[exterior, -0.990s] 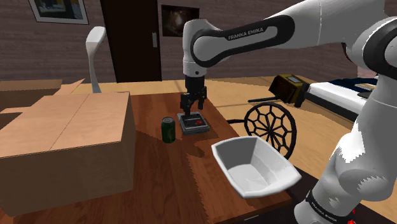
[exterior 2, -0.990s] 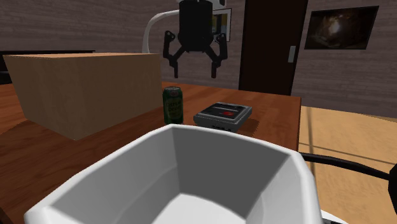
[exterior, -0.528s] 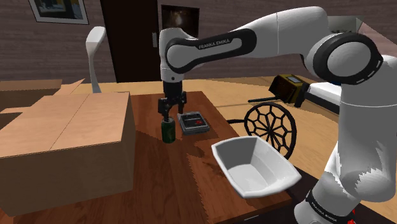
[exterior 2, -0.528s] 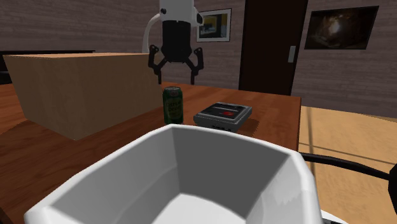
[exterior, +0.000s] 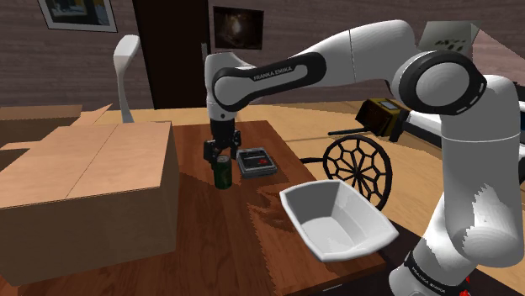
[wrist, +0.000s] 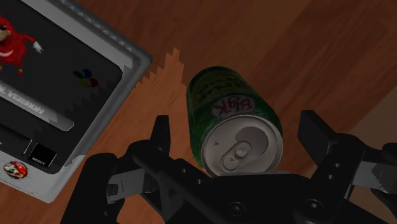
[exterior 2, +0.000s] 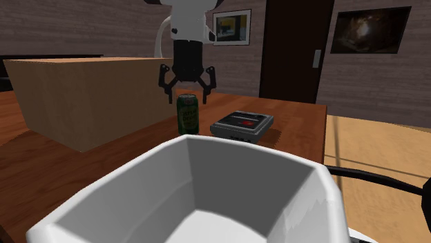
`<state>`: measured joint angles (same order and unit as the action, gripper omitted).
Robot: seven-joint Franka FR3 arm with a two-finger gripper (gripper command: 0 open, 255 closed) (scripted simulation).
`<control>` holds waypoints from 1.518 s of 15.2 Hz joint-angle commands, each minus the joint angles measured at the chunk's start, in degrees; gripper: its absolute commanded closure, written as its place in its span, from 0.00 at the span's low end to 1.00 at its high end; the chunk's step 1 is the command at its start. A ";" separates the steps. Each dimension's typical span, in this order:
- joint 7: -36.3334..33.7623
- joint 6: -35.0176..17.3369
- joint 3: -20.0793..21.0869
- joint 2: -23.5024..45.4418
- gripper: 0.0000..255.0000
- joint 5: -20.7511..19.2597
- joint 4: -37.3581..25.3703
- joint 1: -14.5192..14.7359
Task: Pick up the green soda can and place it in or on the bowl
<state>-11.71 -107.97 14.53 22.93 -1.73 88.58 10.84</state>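
Soda can (wrist: pixel 232 114) stands upright on table (exterior: pixel 210 227) just beside game console (exterior 2: pixel 242 124), wide-open claw (exterior 2: pixel 186 97) flanking its top without touching: descend straight, stay centred, clear the console, clamp mid-body before lifting toward bowl (exterior: pixel 336 220).

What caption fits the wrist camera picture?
Open black gripper poised over the upright green soda can, grey game console beside it.

Glossy white arm (exterior: pixel 370 50), rounded links, dark joint bands, white FRANKA EMIKA lettering (exterior: pixel 271 73), all-black two-finger gripper (exterior 2: pixel 186 96).
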 commanded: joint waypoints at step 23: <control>-0.17 2.17 0.12 -0.59 1.00 0.13 -1.63 0.10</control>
<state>-11.82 -106.60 14.61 22.59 -1.66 87.50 10.91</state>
